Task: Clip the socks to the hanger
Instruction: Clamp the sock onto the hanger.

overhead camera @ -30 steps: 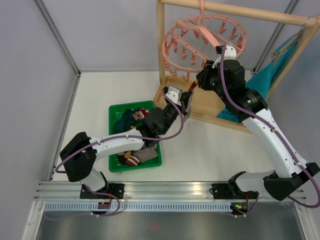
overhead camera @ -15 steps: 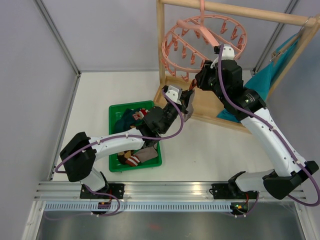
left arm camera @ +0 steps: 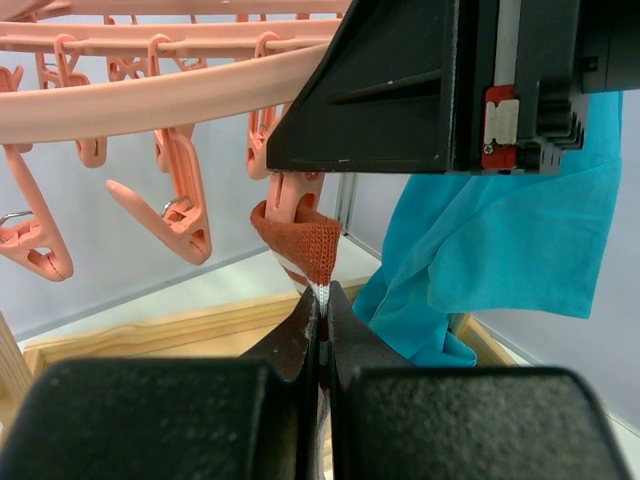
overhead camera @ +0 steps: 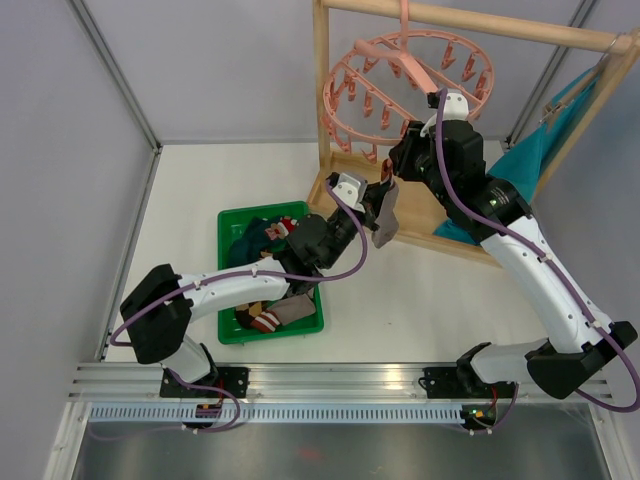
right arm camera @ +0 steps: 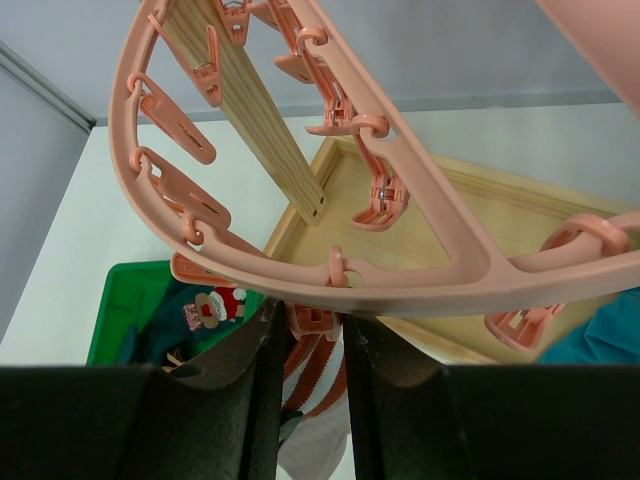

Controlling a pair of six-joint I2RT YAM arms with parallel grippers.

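Note:
The pink hanger [overhead camera: 400,75] hangs from the wooden rail, its ring [right arm camera: 430,280] crossing the right wrist view. My right gripper [right arm camera: 312,325] is shut on one dangling clip peg [right arm camera: 325,322] under the ring. My left gripper [left arm camera: 322,300] is shut on a sock's red-and-white striped cuff [left arm camera: 305,235], holding it up against that peg [left arm camera: 292,190]. The sock's grey body [overhead camera: 385,222] hangs below the left gripper [overhead camera: 375,195]. More socks lie in the green bin: a dark teal one with a red-white motif [right arm camera: 210,305] and a brown one [overhead camera: 280,315].
The green bin [overhead camera: 228,330] sits on the table left of the wooden frame's base [right arm camera: 480,210]. A bright teal cloth [left arm camera: 490,240] hangs at the right of the frame. Other pegs [left arm camera: 180,215] dangle close around the held one.
The sock's grey body has swung out into view to the right of the left gripper. The right arm barely moved. Both grippers stay shut.

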